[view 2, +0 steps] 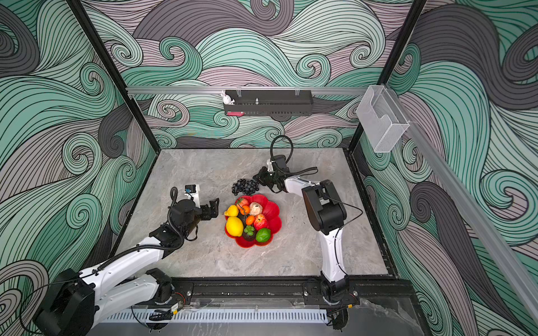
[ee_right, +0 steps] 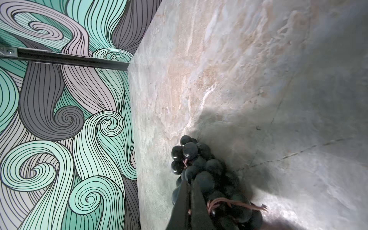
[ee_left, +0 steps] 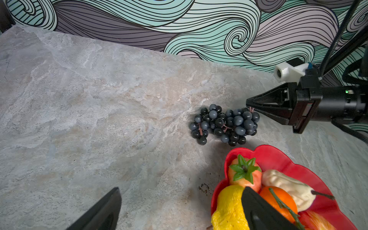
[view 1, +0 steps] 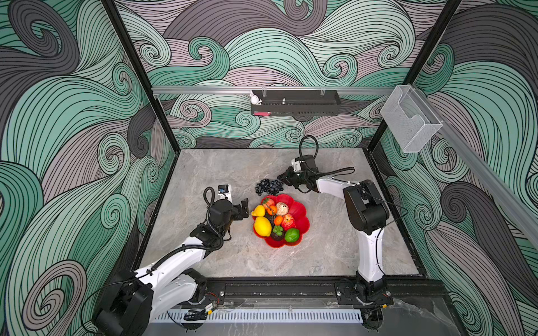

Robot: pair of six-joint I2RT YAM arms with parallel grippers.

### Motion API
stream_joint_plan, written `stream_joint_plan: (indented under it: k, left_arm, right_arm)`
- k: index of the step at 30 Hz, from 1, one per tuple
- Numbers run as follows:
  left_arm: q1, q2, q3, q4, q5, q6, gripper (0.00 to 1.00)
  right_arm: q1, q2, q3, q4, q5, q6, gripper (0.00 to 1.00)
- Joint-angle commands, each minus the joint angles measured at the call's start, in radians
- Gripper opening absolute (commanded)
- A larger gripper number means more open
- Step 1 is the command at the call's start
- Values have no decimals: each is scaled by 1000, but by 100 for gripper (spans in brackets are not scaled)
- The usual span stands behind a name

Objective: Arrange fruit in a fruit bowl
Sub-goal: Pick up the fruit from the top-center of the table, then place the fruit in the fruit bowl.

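Touching the stem end of the glossy black toy grape bunch (ee_left: 225,125), my right gripper (ee_left: 247,104) has fingers (ee_right: 198,201) pressed together. My left gripper (view 1: 244,210) stands spread.

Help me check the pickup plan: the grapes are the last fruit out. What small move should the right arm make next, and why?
Probably a short, slow lift. The right gripper looks shut on the grape bunch at its stem end, but the bunch lies on the table beside the fruit bowl; lifting would test that thin hold before carrying.
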Motion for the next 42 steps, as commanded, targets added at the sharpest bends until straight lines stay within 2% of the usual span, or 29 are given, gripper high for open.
stream_joint_plan:
  k: [1,13,22,30,35,42]
  left_arm:
    - [8,-7,14,16,-11,7,96]
    - [8,-15,7,23,-9,8,96]
    - [10,-108,-52,48,-19,4,97]
    - [10,-174,-7,-97,-20,34,98]
    - [10,-205,8,-165,11,85,98]
    - [9,-245,46,-309,-45,150,98]
  right_arm:
    - [10,-47,-11,-39,34,-76,0]
    - [23,-189,-21,-142,113,-195,0]
    - [24,-272,126,-359,190,-318,0]
    - [23,-400,194,-575,316,-394,0]
    - [24,-510,179,-654,355,-432,0]
    - [24,-675,105,-762,351,-472,0]
